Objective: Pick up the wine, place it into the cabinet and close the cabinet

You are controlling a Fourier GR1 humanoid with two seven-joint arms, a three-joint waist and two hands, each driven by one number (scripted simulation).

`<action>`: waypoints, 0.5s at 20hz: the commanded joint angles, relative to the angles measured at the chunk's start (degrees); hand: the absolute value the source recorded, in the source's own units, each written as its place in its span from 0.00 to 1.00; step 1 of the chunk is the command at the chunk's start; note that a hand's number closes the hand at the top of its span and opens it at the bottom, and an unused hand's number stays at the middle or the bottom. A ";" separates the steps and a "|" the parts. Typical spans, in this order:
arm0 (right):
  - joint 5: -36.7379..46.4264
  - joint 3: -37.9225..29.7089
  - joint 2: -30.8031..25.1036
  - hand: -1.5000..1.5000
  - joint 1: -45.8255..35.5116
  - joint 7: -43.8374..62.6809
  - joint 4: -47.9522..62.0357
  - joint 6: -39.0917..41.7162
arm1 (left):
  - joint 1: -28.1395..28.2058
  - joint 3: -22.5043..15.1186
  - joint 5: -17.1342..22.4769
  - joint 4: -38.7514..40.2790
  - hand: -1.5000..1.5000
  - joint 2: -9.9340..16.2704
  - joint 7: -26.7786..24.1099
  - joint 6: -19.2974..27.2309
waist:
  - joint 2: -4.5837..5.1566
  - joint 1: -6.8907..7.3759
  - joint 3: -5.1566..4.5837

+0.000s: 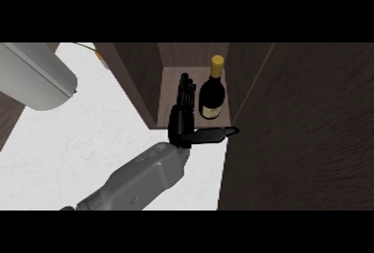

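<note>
1. In the upper left of the frame there is a big grey round shape (36, 76). It goes off the left edge, and I cannot tell what it is.
2. Below it and to its right is the white counter (80, 143). It fills most of the left half of the frame.
3. A grey forearm (142, 178) comes up from the lower edge, a bit left of the middle. It leans up and to the right.
4. At the end of the forearm is the left hand (180, 123), near the middle of the frame. It is black.
5. The hand is wide open and holds nothing. Its fingers (187, 91) are straight and point to the top of the frame, into the cabinet (139, 79).
6. The thumb (215, 133) sticks out to the right, under the bottom of the wine (211, 99).
7. The cabinet is dark brown wood. Its open space is in the upper middle of the frame.
8. The wine is inside that open space, just right of the fingers. I cannot tell if the fingers touch it.
9. The wine is a dark bottle with a gold top (217, 60) and a pale label (210, 112). The gold top points to the top of the frame.
10. On the right side of the frame is a big dark brown door (306, 128). It is open and reaches down to the lower edge.
</note>
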 commanded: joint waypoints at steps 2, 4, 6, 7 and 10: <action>4.75 3.45 1.76 0.00 0.10 -2.61 2.15 -0.86 | 3.06 1.89 -6.25 -4.80 0.00 1.10 2.44 1.33 | -0.03 0.26 0.00; 2.54 1.72 0.75 0.00 0.80 0.45 -0.86 -1.19 | 8.89 0.57 -7.73 -12.48 0.00 5.55 2.37 0.25 | -0.14 0.50 0.00; 1.22 2.03 0.00 0.00 4.34 -0.80 -2.81 0.95 | 9.36 0.30 -9.72 -15.80 0.00 7.05 4.00 -0.01 | -0.13 0.29 0.02; -0.17 -1.61 -0.52 0.00 -1.99 0.53 1.34 -0.49 | 10.95 -1.72 -10.64 -20.79 0.00 8.43 4.39 1.49 | -0.16 0.82 0.02; 2.86 1.03 0.18 0.00 -0.19 0.06 -0.78 -0.95 | 14.56 -0.88 -13.05 -26.95 0.00 12.74 7.30 1.64 | -0.13 0.52 0.01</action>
